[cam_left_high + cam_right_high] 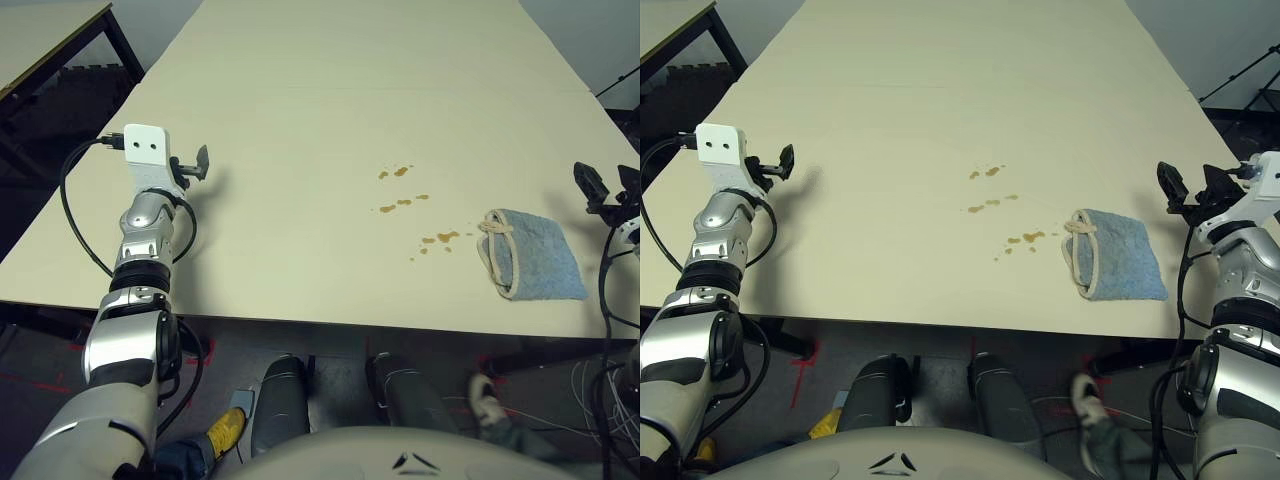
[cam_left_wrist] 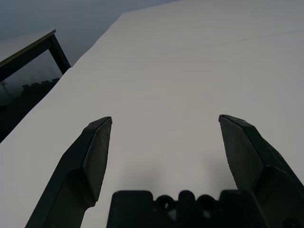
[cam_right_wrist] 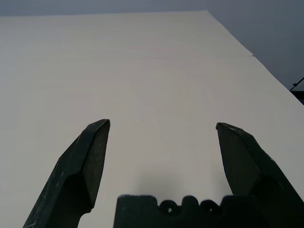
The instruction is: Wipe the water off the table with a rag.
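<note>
The blue-grey rag with its cream hem lies folded on the pale table, near the front edge at the right. Left of it, several small amber drops of water are scattered over the tabletop. My right gripper hovers open to the right of the rag, by the table's right edge, with nothing between its fingers. Far to the left, my left gripper stands open and empty above the table, well away from the drops; its fingers are spread wide.
A smaller beige table with a black frame stands at the back left. Cables loop beside my left forearm. A dark stand shows past the table's right edge. A person's shoe is on the floor below the front edge.
</note>
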Motion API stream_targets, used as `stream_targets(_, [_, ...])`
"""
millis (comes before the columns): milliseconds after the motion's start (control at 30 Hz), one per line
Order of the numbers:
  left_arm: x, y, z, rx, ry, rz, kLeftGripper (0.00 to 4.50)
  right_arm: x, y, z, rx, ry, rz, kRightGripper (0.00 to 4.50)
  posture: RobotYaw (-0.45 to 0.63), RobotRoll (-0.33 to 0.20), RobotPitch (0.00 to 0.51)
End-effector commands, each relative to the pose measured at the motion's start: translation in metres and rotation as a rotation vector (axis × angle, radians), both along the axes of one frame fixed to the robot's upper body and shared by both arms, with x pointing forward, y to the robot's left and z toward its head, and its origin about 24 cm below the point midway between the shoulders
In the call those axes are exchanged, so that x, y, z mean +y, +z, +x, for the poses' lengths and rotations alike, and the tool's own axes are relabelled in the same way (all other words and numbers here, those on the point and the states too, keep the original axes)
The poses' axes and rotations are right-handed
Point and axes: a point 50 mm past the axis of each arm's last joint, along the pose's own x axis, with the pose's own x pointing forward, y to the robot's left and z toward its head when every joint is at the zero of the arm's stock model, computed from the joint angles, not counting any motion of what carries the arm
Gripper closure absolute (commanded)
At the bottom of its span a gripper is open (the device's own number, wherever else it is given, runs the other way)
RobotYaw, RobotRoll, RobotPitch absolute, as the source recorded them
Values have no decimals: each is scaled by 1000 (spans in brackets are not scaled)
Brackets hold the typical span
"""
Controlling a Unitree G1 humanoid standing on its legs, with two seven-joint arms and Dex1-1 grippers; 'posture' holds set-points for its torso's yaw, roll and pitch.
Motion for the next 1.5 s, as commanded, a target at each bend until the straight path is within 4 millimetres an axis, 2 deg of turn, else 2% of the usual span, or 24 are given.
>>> stream_targets(33, [5,-2,-2,13,21,2,0,1,-2,0,0,0,5,56,-175,0,116])
stream_targets(233, [-1,-1,1,4,-2,-35,0,-2,-1,-3,-5,-12,2,56,-197,0,126])
stream_targets(467, [-9,14,8,-22,-127,-84,0,-8,0,-10,-4,-28,-5,56,-215,0,136])
stream_targets(700, [-18,24,11,-30,-278,-67,0,-4,-6,-13,-1,-32,8,56,-241,0,131])
stream_targets(800, [-28,25,9,-35,-400,-65,0,-2,-9,-15,1,-29,10,56,-252,0,124])
stream_targets(1000, [-46,29,2,-48,-663,-62,0,-2,-8,-18,6,-30,10,56,-256,0,121])
stream_targets(1200, [-64,26,-18,25,-975,-69,0,-6,0,-19,25,5,11,56,-263,0,129])
stream_targets(1333, [-70,24,-31,93,-1110,-101,0,-8,0,-22,120,74,12,56,-271,0,137])
stream_targets(1500, [-78,23,-43,147,-1220,-141,0,-7,9,-32,265,239,45,56,-274,0,137])
